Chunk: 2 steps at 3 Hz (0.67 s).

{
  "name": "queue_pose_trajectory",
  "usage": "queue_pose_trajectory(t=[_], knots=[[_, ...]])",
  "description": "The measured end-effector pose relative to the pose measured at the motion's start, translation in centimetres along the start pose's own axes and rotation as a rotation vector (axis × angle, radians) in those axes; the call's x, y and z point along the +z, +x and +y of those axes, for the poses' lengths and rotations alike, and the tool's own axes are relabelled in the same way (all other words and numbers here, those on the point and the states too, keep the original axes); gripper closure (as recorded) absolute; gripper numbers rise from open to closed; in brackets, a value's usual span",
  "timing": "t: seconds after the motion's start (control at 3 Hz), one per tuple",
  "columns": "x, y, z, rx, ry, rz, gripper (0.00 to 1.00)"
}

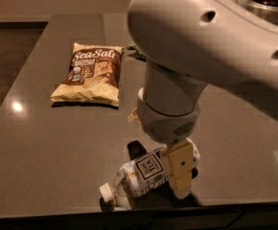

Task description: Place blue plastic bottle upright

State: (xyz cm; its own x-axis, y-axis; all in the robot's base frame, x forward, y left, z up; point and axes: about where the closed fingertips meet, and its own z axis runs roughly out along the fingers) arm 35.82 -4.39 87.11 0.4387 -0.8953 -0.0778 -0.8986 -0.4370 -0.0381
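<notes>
The blue plastic bottle [141, 174] lies on its side near the front edge of the grey table [57, 143]. Its white cap [107, 191] points to the front left, and its pale label with a dark square logo faces up. My gripper [179, 176] hangs straight down over the bottle's base end, at the right of the label. One tan finger [179, 169] shows in front of the bottle; the other finger partly shows beyond it, at the left of the gripper's wrist. The big white arm covers the upper right of the view.
A Sea Salt chip bag [89, 73] lies flat at the back left. A green snack packet [136, 51] peeks out behind the arm. The table's front edge [129, 213] runs just below the bottle.
</notes>
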Motion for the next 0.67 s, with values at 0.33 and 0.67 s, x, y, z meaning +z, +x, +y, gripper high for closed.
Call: queue_pose_trajectory(t=[0.33, 0.67], knots=[[0.5, -2.7, 0.2, 0.031, 0.014, -0.03, 0.0], [1.9, -3.7, 0.0, 0.055, 0.005, -0.04, 0.0]])
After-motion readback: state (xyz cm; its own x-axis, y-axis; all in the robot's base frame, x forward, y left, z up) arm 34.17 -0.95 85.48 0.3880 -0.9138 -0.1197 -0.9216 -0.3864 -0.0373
